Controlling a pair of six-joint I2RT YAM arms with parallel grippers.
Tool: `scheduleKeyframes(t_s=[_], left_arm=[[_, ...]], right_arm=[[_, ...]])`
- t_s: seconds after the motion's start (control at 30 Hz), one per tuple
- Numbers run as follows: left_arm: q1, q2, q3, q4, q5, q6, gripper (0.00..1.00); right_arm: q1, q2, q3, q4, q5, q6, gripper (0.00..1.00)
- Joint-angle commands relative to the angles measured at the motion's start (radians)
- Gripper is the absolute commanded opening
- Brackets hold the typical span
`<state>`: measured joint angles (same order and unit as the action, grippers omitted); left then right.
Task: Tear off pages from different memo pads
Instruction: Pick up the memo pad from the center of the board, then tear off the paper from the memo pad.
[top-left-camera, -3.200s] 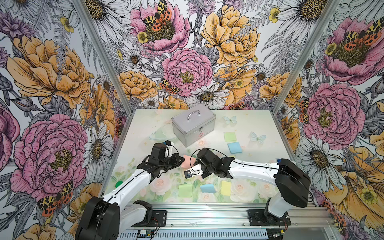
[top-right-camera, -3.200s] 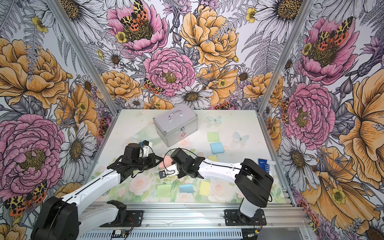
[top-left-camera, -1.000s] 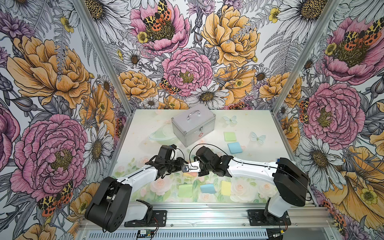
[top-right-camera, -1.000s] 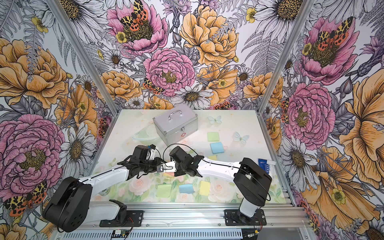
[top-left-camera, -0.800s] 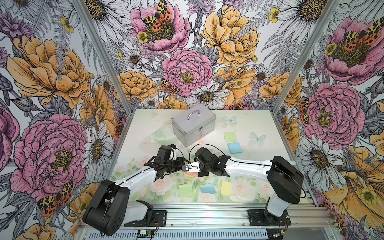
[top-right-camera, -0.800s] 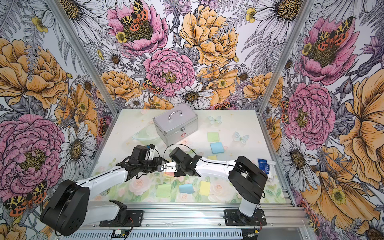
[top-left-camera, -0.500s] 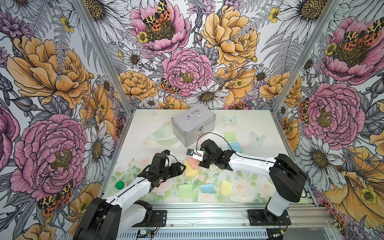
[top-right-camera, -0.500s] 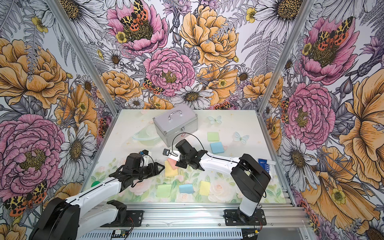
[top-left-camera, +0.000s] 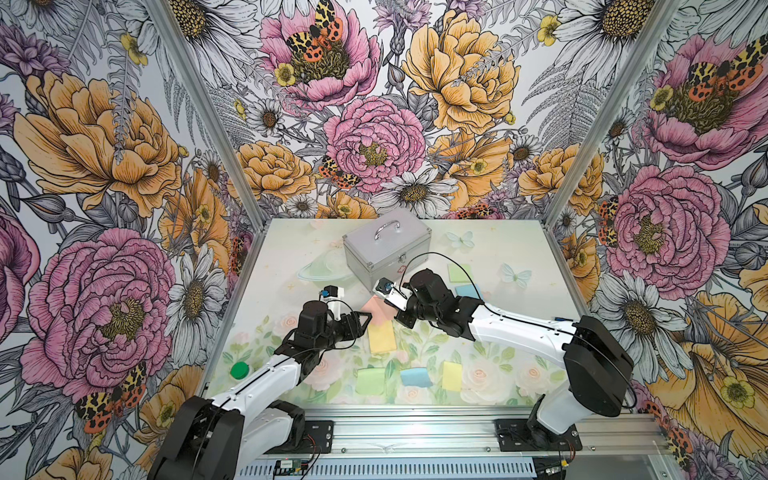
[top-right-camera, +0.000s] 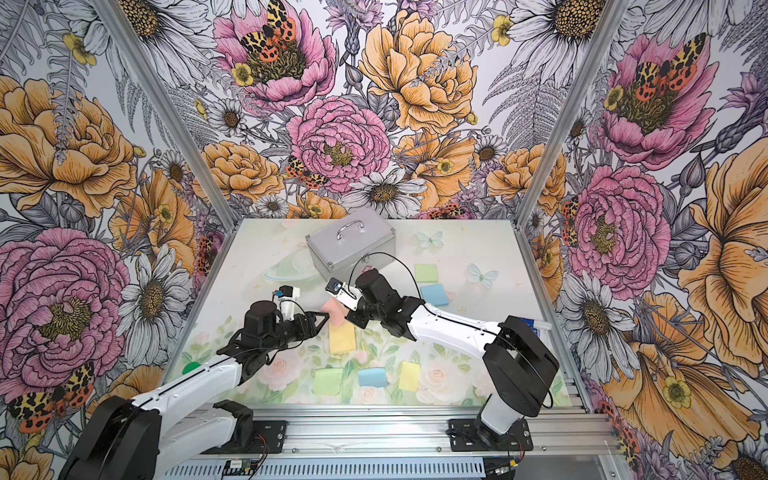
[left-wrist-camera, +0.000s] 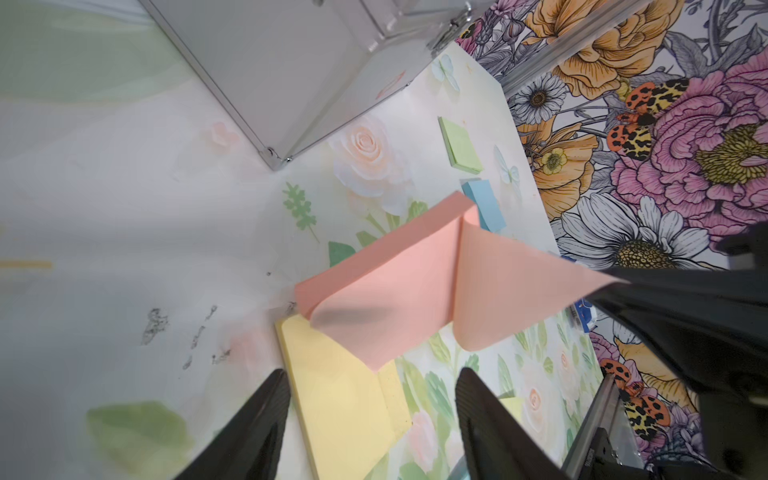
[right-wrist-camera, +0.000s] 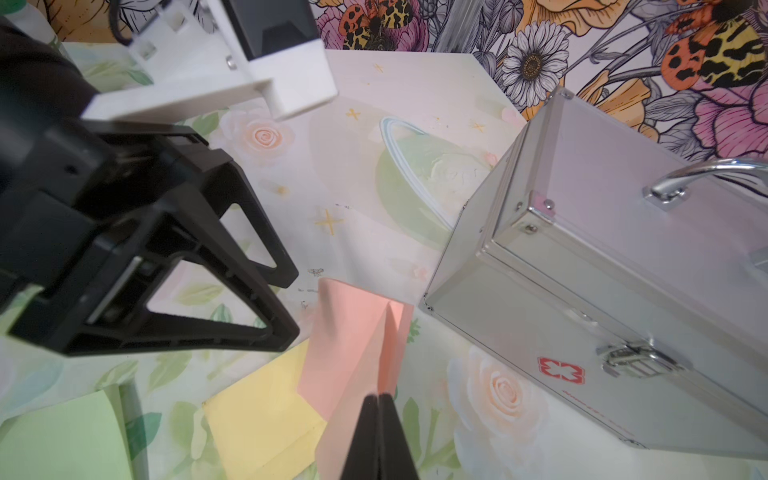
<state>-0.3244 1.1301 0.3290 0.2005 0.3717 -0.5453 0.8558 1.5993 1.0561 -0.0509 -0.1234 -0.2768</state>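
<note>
Pinching salmon page in right claw, left claw newly spread

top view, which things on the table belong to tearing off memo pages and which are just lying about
Job in hand: salmon-pink square memo pad, its top page pinched by the right gripper; left gripper, open; yellow memo pad; green memo pad; blue memo pad; loose green page, blue page, yellow page.
Lying about: silver metal case; round green disc.
</note>
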Motion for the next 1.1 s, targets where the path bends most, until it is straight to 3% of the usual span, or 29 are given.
scheduleKeyframes(t_s=[0.0, 0.2, 0.37, 0.57, 0.77, 0.87, 1.07], left_arm=[[0.003, 0.056, 0.001, 0.107, 0.057, 0.051, 0.65], [-0.013, -0.034, -0.023, 0.120, 0.106, 0.154, 0.83], [-0.006, -0.050, -0.039, 0.182, 0.219, 0.198, 0.80], [-0.051, -0.009, -0.042, 0.276, 0.322, 0.207, 0.76], [-0.191, 0.020, -0.009, 0.287, 0.290, 0.278, 0.77], [-0.185, 0.005, -0.007, 0.265, 0.257, 0.285, 0.78], [-0.185, -0.044, -0.008, 0.262, 0.328, 0.293, 0.74]], right_arm=[[-0.009, -0.038, -0.026, 0.033, -0.059, 0.002, 0.00], [-0.019, -0.080, -0.043, -0.033, -0.089, -0.085, 0.00], [-0.026, -0.132, 0.000, -0.210, -0.167, -0.205, 0.00], [-0.027, -0.189, 0.096, -0.458, -0.163, -0.338, 0.00], [-0.030, -0.245, 0.097, -0.505, -0.241, -0.429, 0.00], [-0.029, -0.290, 0.077, -0.543, -0.304, -0.497, 0.00], [-0.031, -0.325, 0.070, -0.549, -0.332, -0.509, 0.00]])
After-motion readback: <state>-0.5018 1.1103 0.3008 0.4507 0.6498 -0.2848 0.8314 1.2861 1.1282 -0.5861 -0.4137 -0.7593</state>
